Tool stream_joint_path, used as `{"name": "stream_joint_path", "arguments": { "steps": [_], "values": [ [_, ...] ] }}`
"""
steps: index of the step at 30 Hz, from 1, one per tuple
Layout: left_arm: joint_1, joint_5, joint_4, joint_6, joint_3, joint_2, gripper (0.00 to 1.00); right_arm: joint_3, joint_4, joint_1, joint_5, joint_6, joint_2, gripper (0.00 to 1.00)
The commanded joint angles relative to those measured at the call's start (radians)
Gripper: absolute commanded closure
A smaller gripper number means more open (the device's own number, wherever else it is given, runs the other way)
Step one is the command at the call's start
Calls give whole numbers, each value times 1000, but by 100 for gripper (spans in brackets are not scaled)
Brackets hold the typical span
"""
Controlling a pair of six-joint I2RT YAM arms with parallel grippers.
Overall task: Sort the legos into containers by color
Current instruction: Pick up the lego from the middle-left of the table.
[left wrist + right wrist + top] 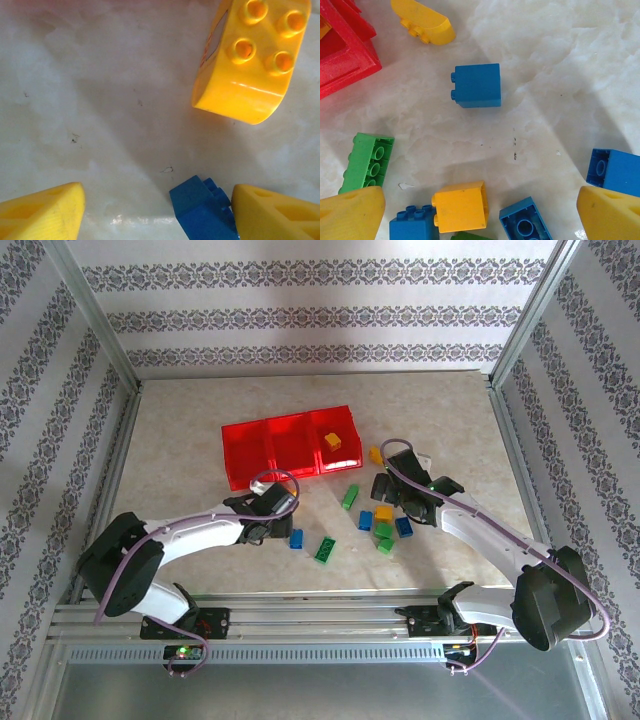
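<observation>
1. As only 1 orange-yellow brick [333, 441] lies inside the red tray [248, 458], the sort is judged barely begun.
2. Tray contents: that brick sits in the right compartment. No brick is visible in the middle or left compartment.
3. Remaining work: about 10 loose legos [384, 530] in blue, green and yellow lie on the bench [200, 400]. Most cluster just right of the tray, and 2 lie nearer the arm bases.
4. Left gripper [160, 215]: jaws spread, pinching nothing. A blue brick [202, 210] rests just beside 1 finger, and a rounded yellow brick [250, 60] lies apart, farther ahead.
5. Right gripper [480, 215]: jaws spread over the cluster, pinching nothing. A blue cube [477, 85] lies ahead, near the tray corner.
</observation>
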Motion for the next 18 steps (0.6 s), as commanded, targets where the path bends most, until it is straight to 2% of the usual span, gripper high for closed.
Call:
{"name": "stream_joint_path", "arguments": {
  "steps": [1, 4, 15, 18],
  "values": [
    [14, 11, 7, -4, 1, 9, 25, 3, -11, -14, 20, 16, -8, 2],
    [14, 14, -7, 1, -1, 15, 26, 7, -10, -15, 18, 16, -5, 2],
    [15, 35, -53, 13, -9, 16, 40, 15, -7, -15, 14, 18, 17, 2],
    [15, 53, -55, 20, -12, 9, 37, 18, -7, -15, 15, 17, 20, 2]
  ]
}}
